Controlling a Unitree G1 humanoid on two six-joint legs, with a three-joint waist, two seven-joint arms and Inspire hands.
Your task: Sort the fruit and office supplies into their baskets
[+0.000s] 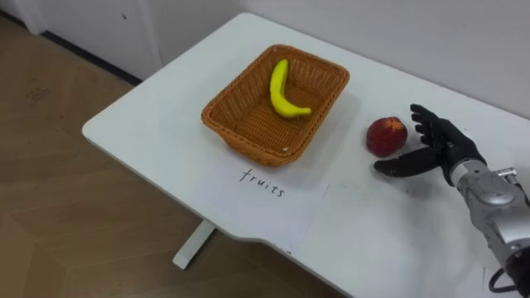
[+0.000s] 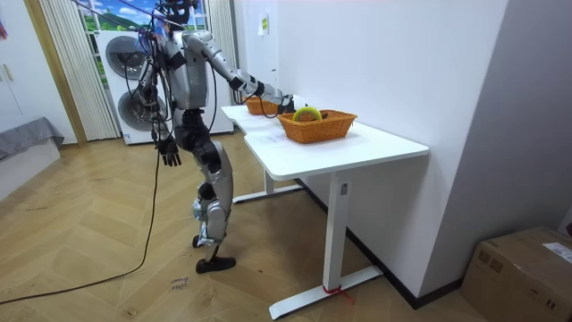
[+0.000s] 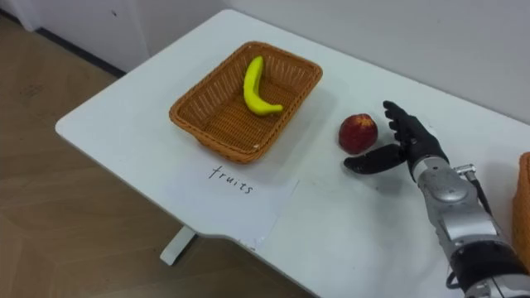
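Room view has me standing at the white desk [image 2: 357,148], left hand [image 2: 169,154] hanging low, a second basket [image 2: 317,127] at the near end. Eye views: fruit basket [image 1: 244,124] holding the banana [image 1: 281,91], apple [image 1: 386,136] right of it on the desk, my right hand [image 1: 439,149] just beside, fingers apart.

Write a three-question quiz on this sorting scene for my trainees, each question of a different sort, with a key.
1. True or false: the banana lies inside the wicker basket.
2. Where is the red fruit? A: in the wicker basket. B: on the white table, beside the right hand. C: on top of the banana.
3. Fill in the blank: the right hand's fingers are ____ (open or shut).
Key: 1 true; 2 B; 3 open.
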